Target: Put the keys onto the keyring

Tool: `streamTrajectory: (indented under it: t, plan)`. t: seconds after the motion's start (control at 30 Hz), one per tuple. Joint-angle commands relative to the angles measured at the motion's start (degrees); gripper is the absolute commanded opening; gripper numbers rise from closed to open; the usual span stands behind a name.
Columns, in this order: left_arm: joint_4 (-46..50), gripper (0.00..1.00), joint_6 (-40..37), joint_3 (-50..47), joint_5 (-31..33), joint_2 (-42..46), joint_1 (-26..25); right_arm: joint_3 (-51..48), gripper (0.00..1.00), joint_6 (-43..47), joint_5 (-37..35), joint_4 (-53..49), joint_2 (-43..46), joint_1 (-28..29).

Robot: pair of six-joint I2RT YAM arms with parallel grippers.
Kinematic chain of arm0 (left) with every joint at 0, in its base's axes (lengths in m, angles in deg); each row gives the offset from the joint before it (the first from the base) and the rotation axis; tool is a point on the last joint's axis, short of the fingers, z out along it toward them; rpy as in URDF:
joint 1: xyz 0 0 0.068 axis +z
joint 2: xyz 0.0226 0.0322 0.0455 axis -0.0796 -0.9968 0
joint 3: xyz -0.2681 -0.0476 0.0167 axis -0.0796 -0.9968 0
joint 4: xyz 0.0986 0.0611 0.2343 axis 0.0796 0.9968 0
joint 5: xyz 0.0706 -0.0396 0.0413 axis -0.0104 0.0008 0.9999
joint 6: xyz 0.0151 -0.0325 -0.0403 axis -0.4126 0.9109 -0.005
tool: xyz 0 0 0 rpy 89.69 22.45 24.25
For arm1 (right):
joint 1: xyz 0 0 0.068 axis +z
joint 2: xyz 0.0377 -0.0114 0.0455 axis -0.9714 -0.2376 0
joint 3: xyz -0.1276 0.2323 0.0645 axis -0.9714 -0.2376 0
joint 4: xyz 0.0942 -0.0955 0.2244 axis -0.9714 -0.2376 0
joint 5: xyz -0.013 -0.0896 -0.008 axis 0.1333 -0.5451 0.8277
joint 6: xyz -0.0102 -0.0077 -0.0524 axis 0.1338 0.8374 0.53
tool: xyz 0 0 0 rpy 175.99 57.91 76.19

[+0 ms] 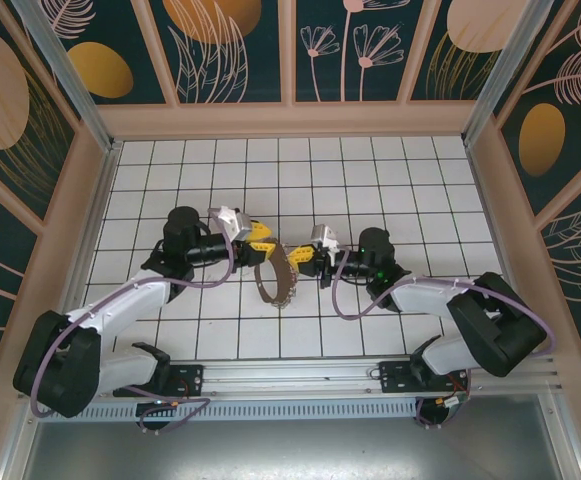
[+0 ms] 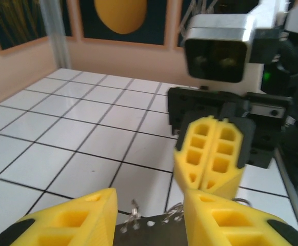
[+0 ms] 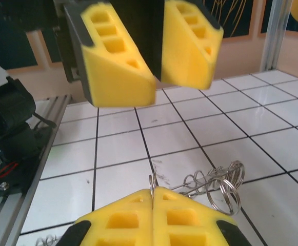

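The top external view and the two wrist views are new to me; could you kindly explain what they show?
These are two robot arms bolted to a white tiled table. The top view looks down from above and behind them. Each wrist view looks along one arm's own yellow fingers towards the other arm. The left gripper is open. The right gripper is shut and seems to pinch the keyring, a hoop fringed with small metal rings, which stands on edge between them.
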State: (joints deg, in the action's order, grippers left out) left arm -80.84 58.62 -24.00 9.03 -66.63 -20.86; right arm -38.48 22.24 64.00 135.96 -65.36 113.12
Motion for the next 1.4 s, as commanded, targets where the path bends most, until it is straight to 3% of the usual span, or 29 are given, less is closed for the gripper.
streamTrajectory:
  t: [0.0, 0.1, 0.33, 0.57, 0.73, 0.83, 0.9, 1.0, 1.07, 1.23, 1.37]
  plan:
    - [9.1, 0.38, -6.4, 3.2, -7.5, -2.2, 0.1, 2.0, 0.0, 3.4, 0.2, -1.4, 1.8, 0.3]
    - [15.5, 0.36, -11.4, 5.2, -7.5, -3.2, -0.1, 2.2, 0.0, 3.0, 0.2, -0.5, 1.1, 0.3]
    - [13.2, 0.34, -9.8, 2.7, -2.0, -3.3, -1.3, 3.1, 0.0, 1.3, -2.0, 0.1, -0.8, 0.4]
    - [1.2, 0.37, 2.5, -5.6, 17.7, -0.6, -1.4, 4.2, 0.0, -0.7, -12.9, -6.7, -7.9, 0.9]
    - [2.9, 0.46, 13.1, -7.7, 29.1, -0.1, -1.1, 4.9, 0.0, -0.5, -19.3, -10.3, -12.4, 3.6]
    - [2.4, 0.45, 19.6, -8.7, 28.7, -1.4, -0.6, 5.1, 0.0, -2.1, -21.4, -10.0, -13.9, 4.8]
    - [1.1, 0.52, 26.8, -9.8, 29.5, -2.1, 0.8, 4.0, 0.0, -5.2, -21.6, -5.4, -12.5, 4.8]
    - [-0.2, 0.62, 34.7, -10.6, 25.7, -4.0, 4.9, 3.1, 0.0, -8.3, -23.4, -1.0, -9.4, 4.5]
    - [-1.7, 0.63, 39.6, -10.4, 21.9, -6.2, 6.6, 3.0, 0.0, -9.7, -23.9, 1.1, -7.4, 4.3]
    - [-5.8, 0.65, 50.6, -8.0, 13.9, -12.8, 7.0, 1.5, 0.0, -11.0, -25.1, 5.9, -3.0, 4.1]
    - [-11.4, 0.68, 55.3, -7.7, 12.2, -13.6, 7.2, -0.1, 0.0, -11.1, -26.6, 7.9, 0.2, 3.8]
